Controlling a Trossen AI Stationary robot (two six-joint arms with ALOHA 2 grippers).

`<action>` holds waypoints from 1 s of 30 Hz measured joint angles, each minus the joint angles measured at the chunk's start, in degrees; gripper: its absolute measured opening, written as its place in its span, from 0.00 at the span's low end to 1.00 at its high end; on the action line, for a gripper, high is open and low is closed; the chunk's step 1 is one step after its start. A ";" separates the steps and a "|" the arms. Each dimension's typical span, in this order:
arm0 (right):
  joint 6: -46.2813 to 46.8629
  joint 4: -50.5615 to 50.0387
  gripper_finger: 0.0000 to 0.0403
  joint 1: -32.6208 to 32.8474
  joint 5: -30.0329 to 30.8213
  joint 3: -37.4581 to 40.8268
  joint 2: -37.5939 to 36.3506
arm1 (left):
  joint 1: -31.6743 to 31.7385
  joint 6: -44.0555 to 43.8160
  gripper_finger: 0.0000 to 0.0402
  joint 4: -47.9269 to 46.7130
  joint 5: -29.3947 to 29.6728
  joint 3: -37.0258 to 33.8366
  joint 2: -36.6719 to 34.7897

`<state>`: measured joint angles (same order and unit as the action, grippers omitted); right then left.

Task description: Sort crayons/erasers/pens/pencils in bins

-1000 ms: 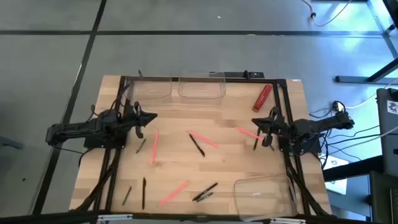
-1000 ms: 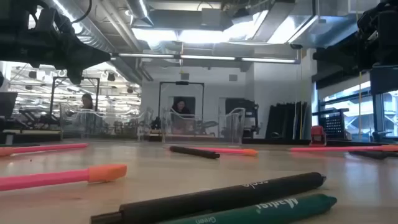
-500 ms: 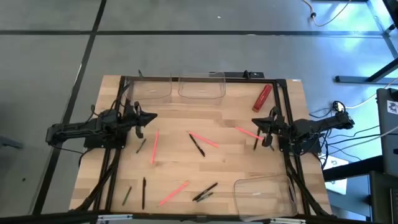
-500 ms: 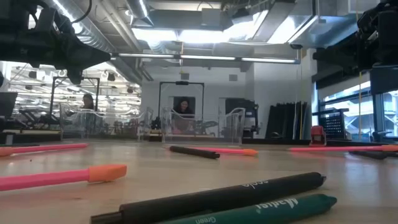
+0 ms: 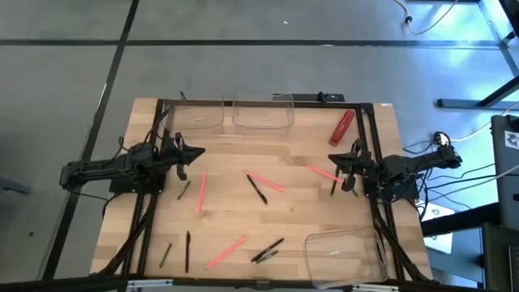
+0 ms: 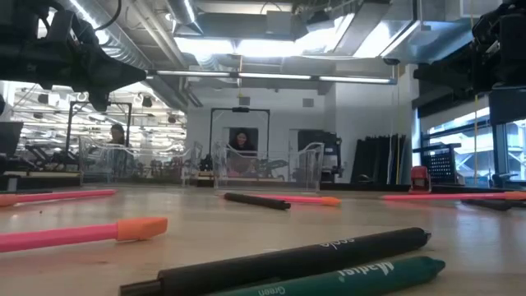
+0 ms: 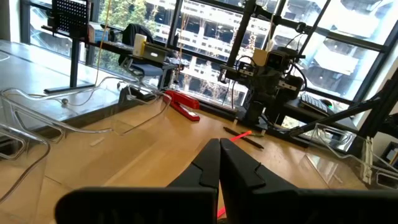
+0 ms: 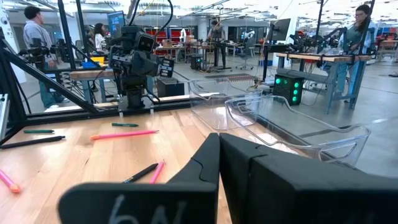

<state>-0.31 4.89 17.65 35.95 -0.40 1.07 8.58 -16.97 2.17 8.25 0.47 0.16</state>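
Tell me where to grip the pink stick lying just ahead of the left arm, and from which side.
Grip the pink stick at its middle, coming straight down from above. It lies flat and alone on the table, running nearly front to back, so the fingers should close across its thin width. The left tool, shut, sits closest.

The right pincer (image 8: 219, 152), fingers pressed together, faces clear bins (image 8: 298, 127) and pink pens (image 8: 124, 134).

Two dark robot arms reach inward from opposite table edges, facing each other. The left gripper (image 5: 197, 151) and the right gripper (image 5: 332, 158) both hover above the tabletop, fingers pressed together, holding nothing.
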 joint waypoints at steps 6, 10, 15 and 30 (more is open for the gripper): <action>-0.04 0.02 0.01 -0.01 0.01 0.00 -0.01 | 0.00 0.01 0.00 0.00 0.01 0.00 -0.02; -0.09 0.02 0.01 0.00 0.00 0.00 -0.01 | 0.02 0.00 0.00 0.00 0.02 -0.02 -0.02; -0.09 1.10 0.01 0.00 0.01 0.00 0.01 | 0.01 0.01 0.00 0.00 0.02 0.00 -0.01; -4.39 9.73 0.01 -0.01 0.01 0.00 -0.01 | 0.02 -1.73 0.00 1.60 0.00 0.00 -0.01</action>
<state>-4.70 14.61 17.64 35.96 -0.40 1.06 8.60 -18.70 3.77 8.25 0.47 0.15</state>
